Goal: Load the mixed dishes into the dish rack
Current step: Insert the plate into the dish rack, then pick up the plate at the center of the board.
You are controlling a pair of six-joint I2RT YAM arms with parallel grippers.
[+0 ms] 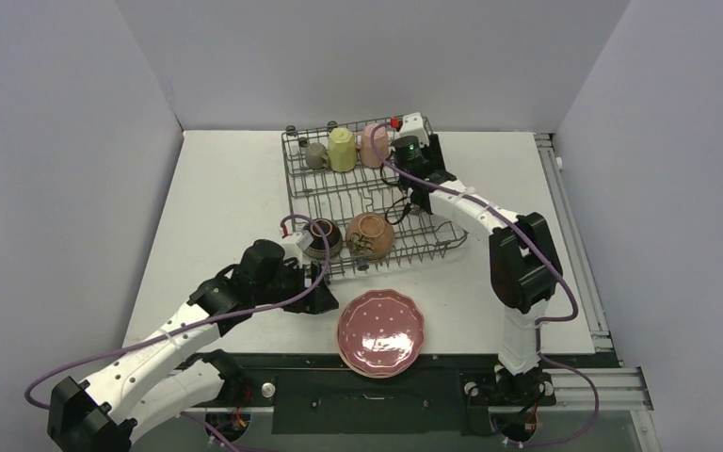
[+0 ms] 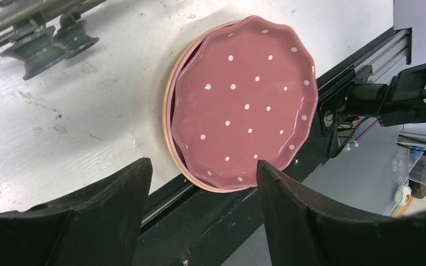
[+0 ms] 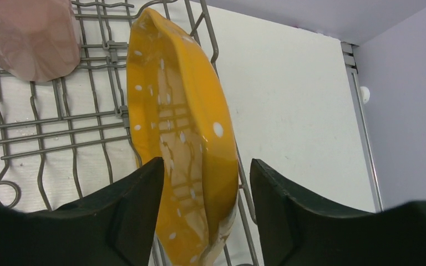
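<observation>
The dish rack (image 1: 339, 193) holds the small grey-olive cup (image 1: 315, 155), the pale yellow mug (image 1: 342, 149) and the pink mug (image 1: 374, 146) at its back. Two brown bowls (image 1: 323, 237) (image 1: 370, 234) sit at its front. In the right wrist view the orange dotted plate (image 3: 180, 127) stands on edge between the rack wires (image 3: 61, 119). My right gripper (image 3: 206, 162) is open and straddles it, jaws apart from it. The pink dotted plate (image 2: 244, 105) lies on another, tan-rimmed plate (image 2: 168, 116) at the table's near edge. My left gripper (image 2: 202, 166) is open well above the table, off its back left side.
The pink plate (image 1: 381, 331) overhangs the black rail (image 1: 367, 386) at the table's front. A rack foot (image 2: 44, 47) stands behind it. The right arm (image 1: 518, 254) reaches over the rack's right side. Walls close in the back and both sides.
</observation>
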